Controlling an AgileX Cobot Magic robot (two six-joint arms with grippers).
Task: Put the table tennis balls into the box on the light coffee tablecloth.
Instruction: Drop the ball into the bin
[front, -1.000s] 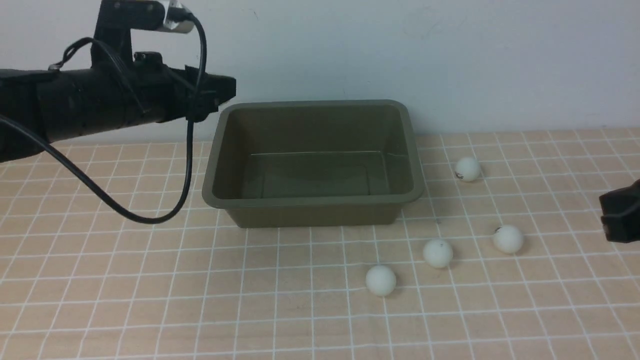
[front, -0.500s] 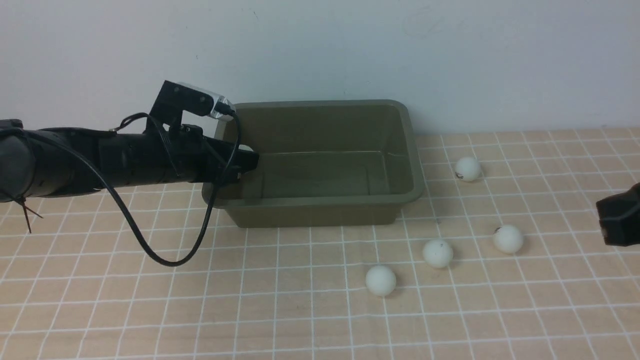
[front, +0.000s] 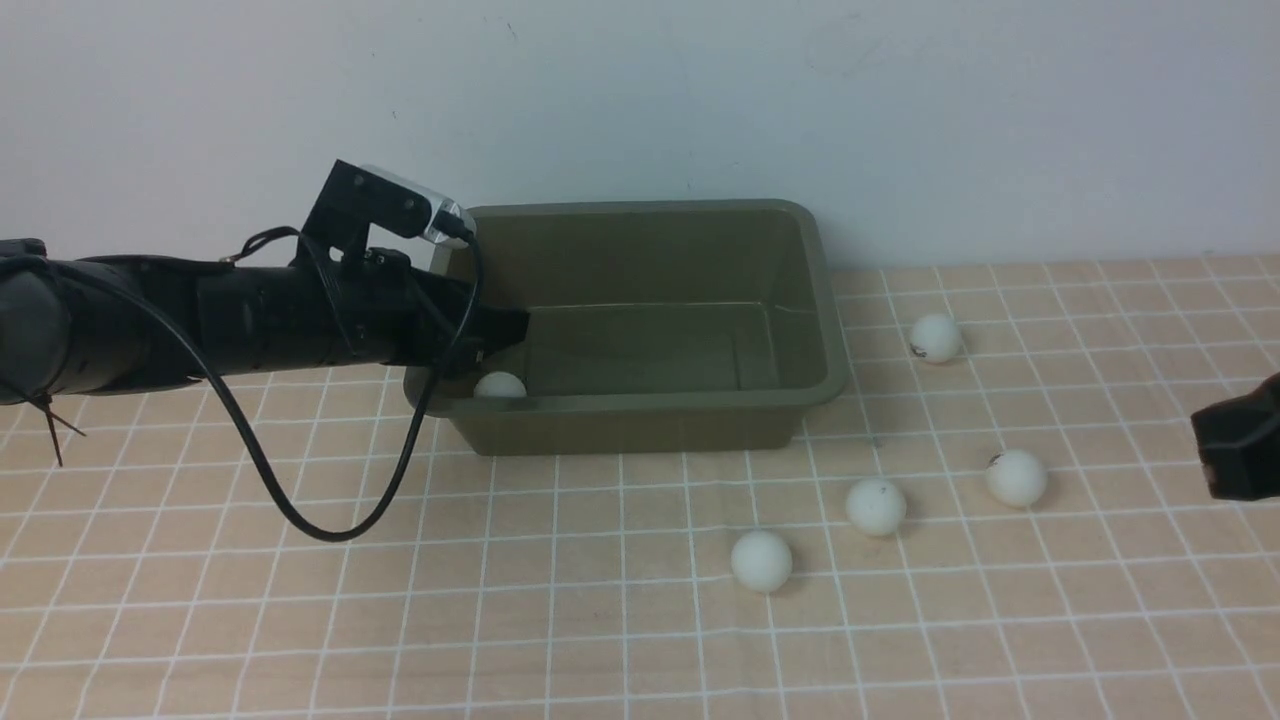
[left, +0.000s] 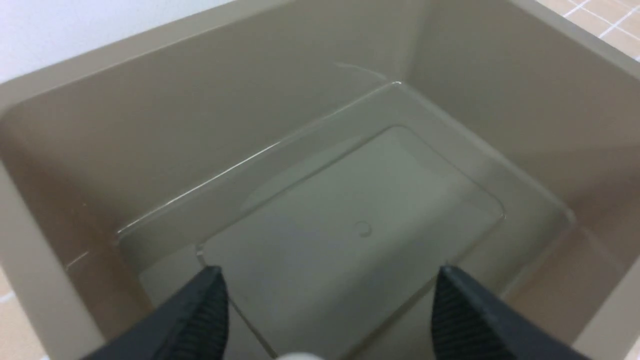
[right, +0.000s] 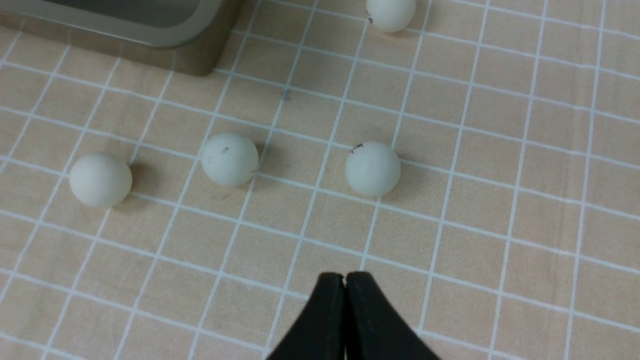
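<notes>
Balls numbered five: one (front: 500, 385) lay inside the olive box (front: 630, 428), toward its seven o'clock corner, and four sat on the light coffee tablecloth (front: 580, 640). From the box's middle, the nearest (front: 762, 561) was at five o'clock, two more (front: 876, 507) (front: 1017, 478) at about four, and the last (front: 936, 338) at three. The left claw (left: 330, 310) stood wide over the box's nine o'clock end, holding nothing; the right claw (right: 345, 280), fingertips together, hung beyond the balls at about four o'clock.
</notes>
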